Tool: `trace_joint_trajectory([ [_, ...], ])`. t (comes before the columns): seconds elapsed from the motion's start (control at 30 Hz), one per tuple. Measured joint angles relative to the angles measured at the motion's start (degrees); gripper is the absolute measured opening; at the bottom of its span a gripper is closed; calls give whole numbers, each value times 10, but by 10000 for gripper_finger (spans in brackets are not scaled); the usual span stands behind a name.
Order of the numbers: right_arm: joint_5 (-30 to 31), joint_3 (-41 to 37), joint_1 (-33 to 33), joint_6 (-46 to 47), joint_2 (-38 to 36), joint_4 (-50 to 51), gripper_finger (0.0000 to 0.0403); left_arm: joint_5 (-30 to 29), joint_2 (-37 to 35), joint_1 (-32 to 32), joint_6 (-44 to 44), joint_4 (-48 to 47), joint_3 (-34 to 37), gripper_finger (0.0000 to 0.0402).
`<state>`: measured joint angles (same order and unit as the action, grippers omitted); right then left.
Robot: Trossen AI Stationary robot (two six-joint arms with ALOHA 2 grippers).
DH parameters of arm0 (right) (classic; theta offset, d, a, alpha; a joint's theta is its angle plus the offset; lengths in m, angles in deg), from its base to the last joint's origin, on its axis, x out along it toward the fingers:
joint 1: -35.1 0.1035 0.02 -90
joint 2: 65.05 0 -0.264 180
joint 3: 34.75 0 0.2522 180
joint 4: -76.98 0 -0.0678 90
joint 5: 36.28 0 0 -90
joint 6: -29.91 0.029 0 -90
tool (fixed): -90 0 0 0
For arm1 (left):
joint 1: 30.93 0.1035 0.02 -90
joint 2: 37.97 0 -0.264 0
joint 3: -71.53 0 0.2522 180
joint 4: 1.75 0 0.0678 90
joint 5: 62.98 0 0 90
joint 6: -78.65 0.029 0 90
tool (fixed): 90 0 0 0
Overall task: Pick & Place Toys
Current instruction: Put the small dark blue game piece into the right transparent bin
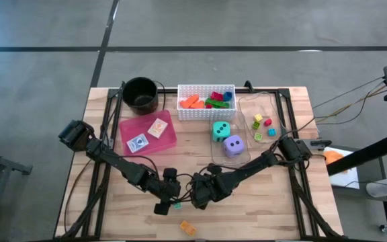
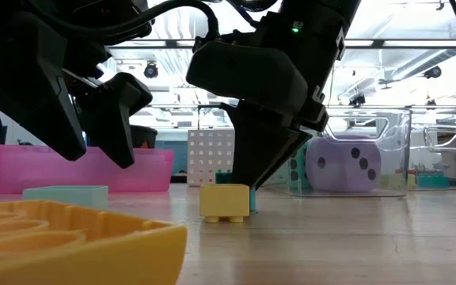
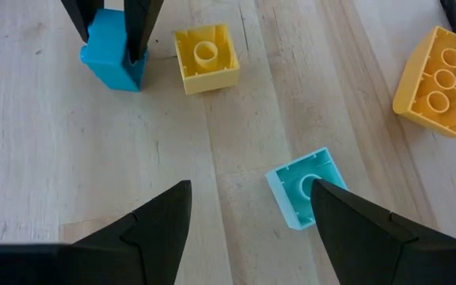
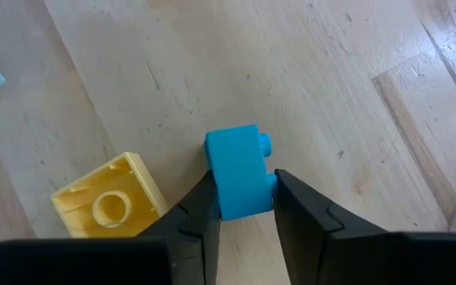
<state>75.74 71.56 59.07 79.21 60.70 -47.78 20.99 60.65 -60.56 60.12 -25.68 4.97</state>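
At the near edge of the wooden tabletop [image 1: 261, 215] lay an orange plastic brick [image 1: 187, 228], and a little farther a pale turquoise plastic block [image 3: 305, 187] sat below the left claw [image 3: 248, 214], whose fingers stood apart and empty. Beyond it the right claw [image 4: 242, 207] had its fingers closed on a small blue plastic block [image 4: 238, 176], which was on the tabletop with its stud pointing sideways. A square yellow plastic block [image 4: 109, 202] stood just beside it. I think this grip prepared a lift toward the white perforated basket [image 1: 206, 111] at the far side.
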Motion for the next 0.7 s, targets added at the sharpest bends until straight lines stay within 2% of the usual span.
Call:
trace_joint_trajectory([
  [0.23, 0, 0, 0, 0, 0, 0, 121, 0, 0, 0, 0, 0, 0, 264],
  [0.5, 0, 0, 0, 0, 0, -1, 100, 0, 0, 0, 0, 0, 0, 264],
  [0.7, 0, 0, -2, 0, 0, -1, 142, 0, 0, 0, 0, 0, 0, 264],
])
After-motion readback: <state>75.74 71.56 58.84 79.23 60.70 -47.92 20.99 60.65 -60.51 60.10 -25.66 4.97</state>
